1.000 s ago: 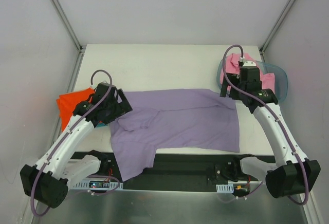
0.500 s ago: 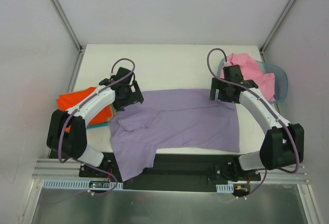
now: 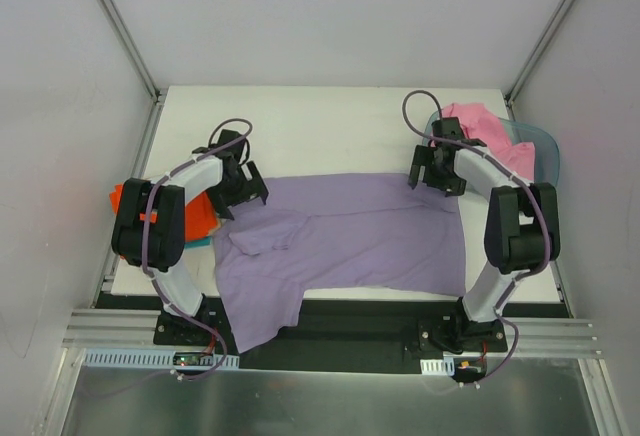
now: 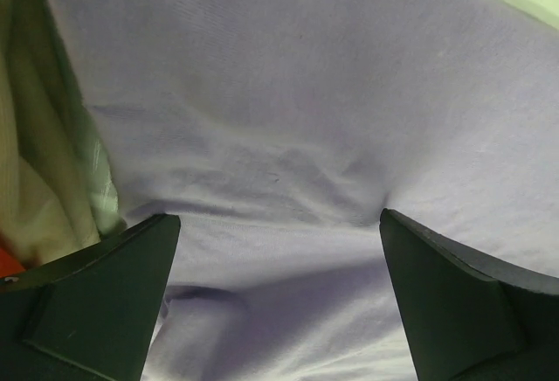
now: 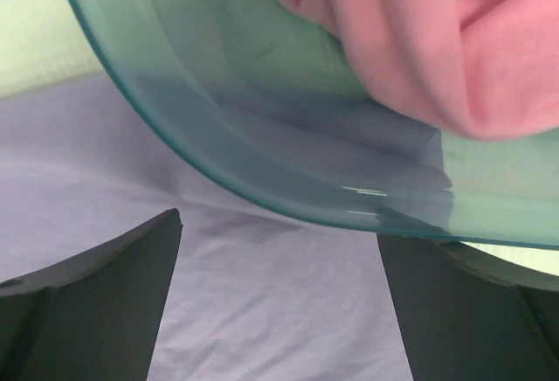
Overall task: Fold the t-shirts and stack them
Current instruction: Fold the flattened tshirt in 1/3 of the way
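The lavender t-shirt [image 3: 350, 236] lies spread flat across the table, one sleeve hanging over the near edge. My left gripper [image 3: 243, 193] is open, low over the shirt's far left corner; the left wrist view shows lavender cloth [image 4: 288, 136] between the fingers. My right gripper [image 3: 437, 180] is open, low over the shirt's far right corner [image 5: 271, 311], beside the basket. The pink t-shirt [image 3: 490, 141] lies in the basket. The orange-red t-shirt [image 3: 125, 211] lies at the left with a teal edge [image 3: 200, 241] under it.
The grey-blue plastic basket [image 3: 545, 156] stands at the right edge; its rim [image 5: 218, 162] fills the upper right wrist view just above my right fingers. White walls and metal posts enclose the table.
Both arms have swung inward and down from raised positions onto the far corners of the lavender shirt. The shirt itself has not moved.
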{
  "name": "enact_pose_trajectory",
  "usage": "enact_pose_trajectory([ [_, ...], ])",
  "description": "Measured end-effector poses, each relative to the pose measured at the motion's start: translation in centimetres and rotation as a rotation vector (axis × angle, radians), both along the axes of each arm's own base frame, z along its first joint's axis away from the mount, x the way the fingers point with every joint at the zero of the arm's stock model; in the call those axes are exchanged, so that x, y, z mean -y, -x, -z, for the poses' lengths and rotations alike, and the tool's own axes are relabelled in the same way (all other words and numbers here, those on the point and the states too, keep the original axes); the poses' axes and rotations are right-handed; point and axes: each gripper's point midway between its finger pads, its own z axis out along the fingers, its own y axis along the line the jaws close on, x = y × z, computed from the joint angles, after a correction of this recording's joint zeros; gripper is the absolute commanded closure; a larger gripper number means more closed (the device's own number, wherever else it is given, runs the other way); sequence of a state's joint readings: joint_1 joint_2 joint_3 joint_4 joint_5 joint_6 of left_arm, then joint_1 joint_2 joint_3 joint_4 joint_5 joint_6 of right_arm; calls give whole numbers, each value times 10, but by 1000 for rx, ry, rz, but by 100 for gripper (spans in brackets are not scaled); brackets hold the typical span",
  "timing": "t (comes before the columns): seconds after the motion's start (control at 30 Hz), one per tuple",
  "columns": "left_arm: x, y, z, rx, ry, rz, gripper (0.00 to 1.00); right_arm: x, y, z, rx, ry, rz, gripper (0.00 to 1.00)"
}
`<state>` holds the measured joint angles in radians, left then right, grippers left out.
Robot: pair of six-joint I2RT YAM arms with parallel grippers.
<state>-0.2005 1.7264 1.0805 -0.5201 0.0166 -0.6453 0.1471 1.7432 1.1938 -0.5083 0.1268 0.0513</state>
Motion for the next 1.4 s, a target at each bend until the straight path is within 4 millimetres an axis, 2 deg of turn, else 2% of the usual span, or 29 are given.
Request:
enact_pose_trajectory([
  [0.13,1,-8,0,9,0,9,1,0,-20,-4,25,11,-3,3],
  [0.33,0,-17,0,10,-4,20,1,8,-62,-11,72,27,-13,3],
  [0.47,-2,-23,0,15,-6,19,1,11,-74,-10,82,24,-29,3],
  [0.6,-3,-32,1,20,-9,33,1,12,-62,-10,71,18,-32,3],
  [0.77,-5,-44,0,29,-11,30,1,21,-17,-14,14,42,-10,1],
  [0.93,-8,-55,-1,42,-10,23,1,32,12,-21,-3,60,65,14],
  [0.97,-9,-55,-1,45,-11,26,1,34,15,-20,-9,63,78,20],
  [1.07,-10,-56,-1,47,-7,35,1,41,20,-13,-31,62,119,27],
  [1.33,-8,-54,-1,49,2,67,1,54,21,4,-73,48,197,38],
  [1.4,-8,-54,-1,50,3,68,1,54,20,10,-86,33,200,53],
])
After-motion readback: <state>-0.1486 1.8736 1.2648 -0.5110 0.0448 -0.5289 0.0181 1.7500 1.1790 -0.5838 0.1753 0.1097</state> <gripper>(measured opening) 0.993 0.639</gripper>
